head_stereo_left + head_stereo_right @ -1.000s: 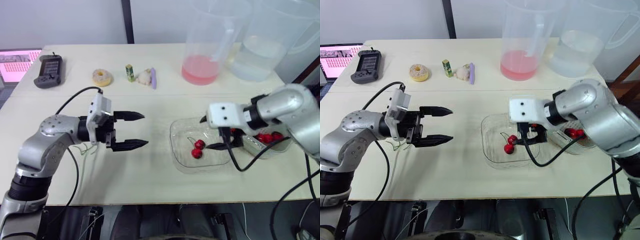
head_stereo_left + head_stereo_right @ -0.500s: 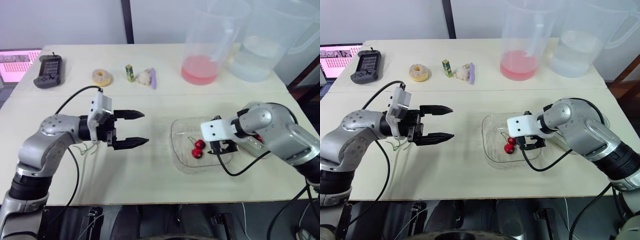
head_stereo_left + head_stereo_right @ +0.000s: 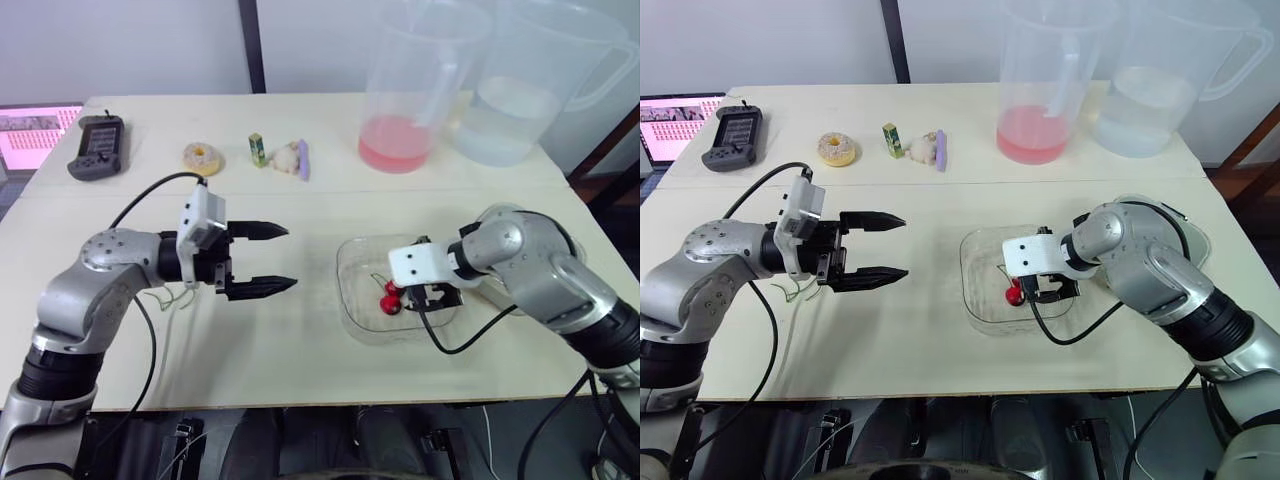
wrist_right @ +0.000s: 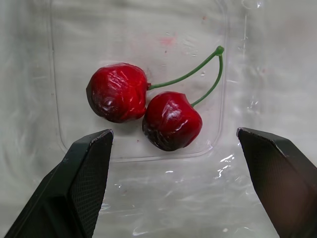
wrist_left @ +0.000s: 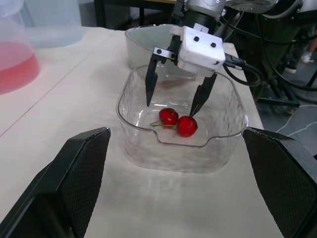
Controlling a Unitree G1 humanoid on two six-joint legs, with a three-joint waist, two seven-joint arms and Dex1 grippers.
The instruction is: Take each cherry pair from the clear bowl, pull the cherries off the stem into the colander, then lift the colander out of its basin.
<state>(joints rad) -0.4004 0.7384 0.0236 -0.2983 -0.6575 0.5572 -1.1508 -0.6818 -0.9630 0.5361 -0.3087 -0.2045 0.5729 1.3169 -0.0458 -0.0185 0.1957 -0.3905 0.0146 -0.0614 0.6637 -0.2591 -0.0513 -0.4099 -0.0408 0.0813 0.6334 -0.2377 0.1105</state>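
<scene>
Red cherry pair [image 4: 144, 106], skins wrinkled, stems [image 4: 218, 50] apparently joined.

A single cherry pair [image 4: 171, 120], two glossy dark-red wrinkled cherries touching side by side with thin green stems joined at one tip, lies flat on the floor of the clear bowl [image 5: 178, 154] at the near right, with the clear basin [image 5: 134, 44] just beyond it, largely hidden.

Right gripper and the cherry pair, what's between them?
Nothing but the clear bowl's bare bottom; the right wrist view shows the open right gripper still short of the cherry pair.
</scene>
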